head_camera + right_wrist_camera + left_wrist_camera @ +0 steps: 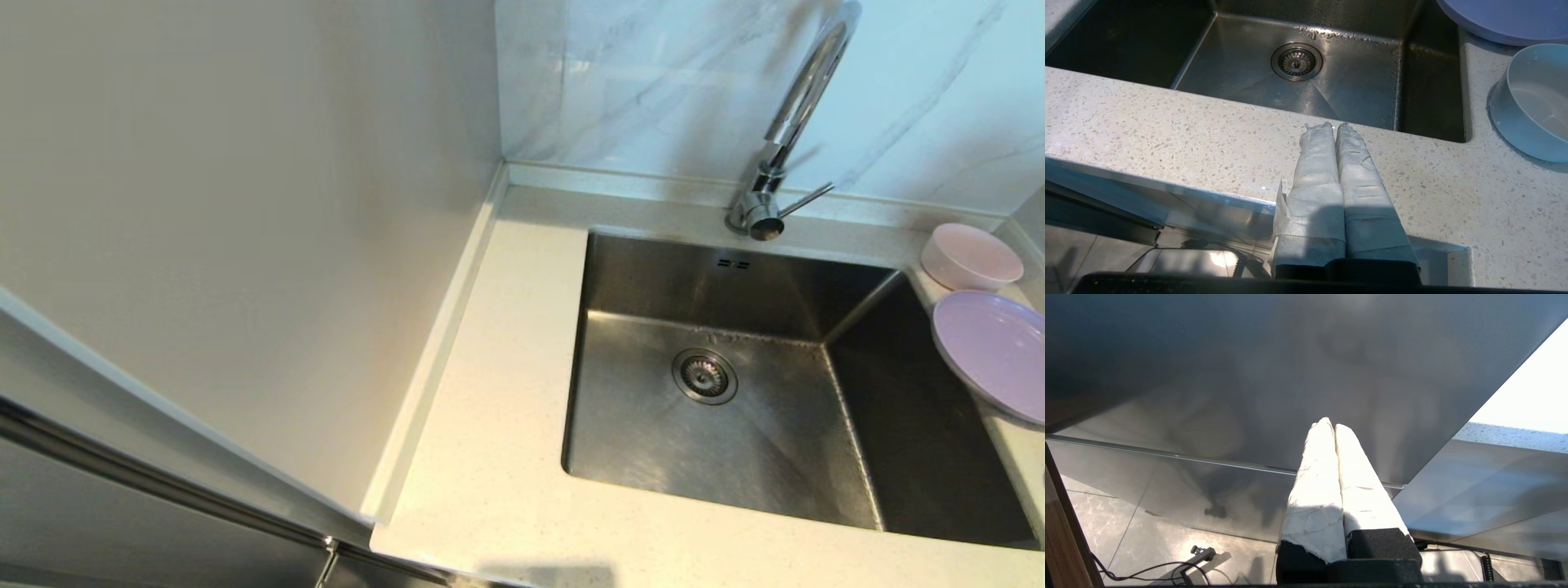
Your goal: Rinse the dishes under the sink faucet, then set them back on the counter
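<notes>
right end effector pinched closed and empty over the table, front of the sink; pink bowl and lavender plate right of it, probably light, slick: grip rims. left end effector closed, parked.

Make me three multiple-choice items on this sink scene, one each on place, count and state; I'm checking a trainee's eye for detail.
1. Where is the pink bowl?
A. in the sink
B. on the counter's far right corner
C. under the faucet

2. How many dishes show in the head view?
A. two
B. four
C. none

3. The right gripper is:
A. shut, empty
B. holding the plate
C. wide open

Key: 1 B, it sits on the counter beyond the lavender plate; 2 A, only bowl and plate show; 3 A, its fingers press together above the counter's front edge, before the empty sink.
</notes>
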### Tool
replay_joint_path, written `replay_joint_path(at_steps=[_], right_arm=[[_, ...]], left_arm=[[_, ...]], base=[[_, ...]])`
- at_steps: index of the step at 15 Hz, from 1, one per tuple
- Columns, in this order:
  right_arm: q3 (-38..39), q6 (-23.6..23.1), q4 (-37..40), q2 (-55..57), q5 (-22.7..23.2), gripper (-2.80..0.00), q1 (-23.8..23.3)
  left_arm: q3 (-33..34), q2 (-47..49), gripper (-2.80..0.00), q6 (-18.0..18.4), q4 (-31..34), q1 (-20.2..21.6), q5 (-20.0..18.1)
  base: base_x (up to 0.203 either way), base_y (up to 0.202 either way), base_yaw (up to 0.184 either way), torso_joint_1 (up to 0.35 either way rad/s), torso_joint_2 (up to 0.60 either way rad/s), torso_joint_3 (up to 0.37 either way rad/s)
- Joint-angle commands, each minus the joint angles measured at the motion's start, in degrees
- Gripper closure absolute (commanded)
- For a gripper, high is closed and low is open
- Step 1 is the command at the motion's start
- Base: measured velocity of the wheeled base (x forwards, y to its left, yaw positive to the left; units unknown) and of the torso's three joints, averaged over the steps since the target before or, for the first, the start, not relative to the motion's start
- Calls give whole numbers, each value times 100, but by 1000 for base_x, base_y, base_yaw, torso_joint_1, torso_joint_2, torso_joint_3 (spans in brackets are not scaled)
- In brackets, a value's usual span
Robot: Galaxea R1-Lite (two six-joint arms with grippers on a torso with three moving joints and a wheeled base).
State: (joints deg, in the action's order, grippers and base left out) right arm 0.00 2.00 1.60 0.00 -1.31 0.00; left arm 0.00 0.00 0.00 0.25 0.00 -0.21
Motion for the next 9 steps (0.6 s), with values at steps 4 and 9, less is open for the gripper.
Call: replay_joint_path(at_steps=[4, 9], right_arm=[[35, 2, 7, 9, -1, 0, 0], [35, 2, 7, 9, 8, 0, 0]], left_arm=[[0, 0, 0, 0, 2, 0, 3], [0, 0, 0, 0, 2, 0, 3]], base=[[0, 0, 0, 0, 0, 0], [0, 0, 0, 0, 0, 0]])
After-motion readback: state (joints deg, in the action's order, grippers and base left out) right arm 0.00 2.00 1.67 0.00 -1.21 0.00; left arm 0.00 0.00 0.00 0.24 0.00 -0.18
